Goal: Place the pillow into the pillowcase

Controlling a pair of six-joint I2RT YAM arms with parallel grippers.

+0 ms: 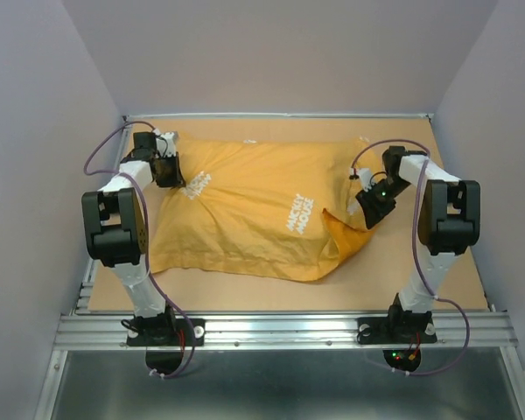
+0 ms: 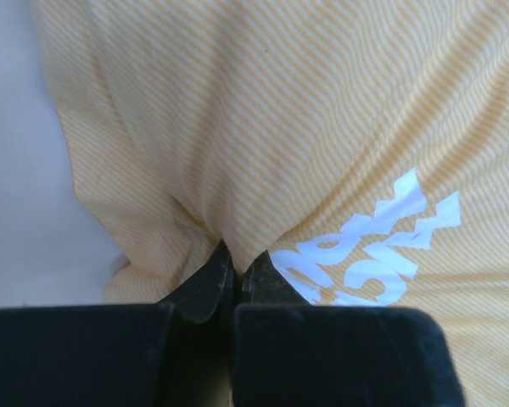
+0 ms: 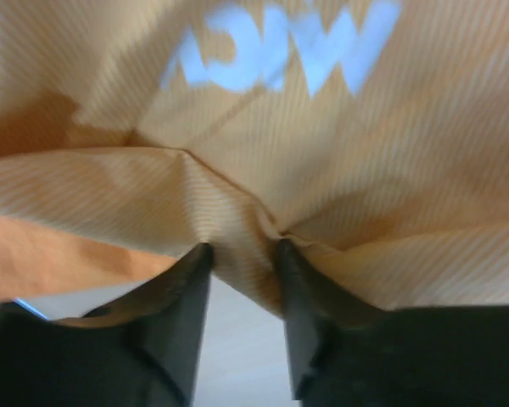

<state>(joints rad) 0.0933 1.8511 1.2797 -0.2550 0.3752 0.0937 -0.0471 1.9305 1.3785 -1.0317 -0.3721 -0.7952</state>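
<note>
The orange-yellow pillowcase (image 1: 254,210) lies bulging across the table, its white lettering facing up. The pillow is hidden. My left gripper (image 1: 177,175) is at the case's far left end. In the left wrist view it (image 2: 236,259) is shut on a pinch of the striped pillowcase (image 2: 263,110) beside the white print. My right gripper (image 1: 365,203) is at the case's right end. In the right wrist view its jaws (image 3: 243,248) stand apart, with a fold of the pillowcase (image 3: 322,153) hanging between the fingertips.
The brown tabletop (image 1: 402,280) is bounded by grey walls at the left, back and right. A darker orange flap (image 1: 346,236) of the case sticks out at the front right. An aluminium rail (image 1: 280,328) carries both arm bases along the near edge.
</note>
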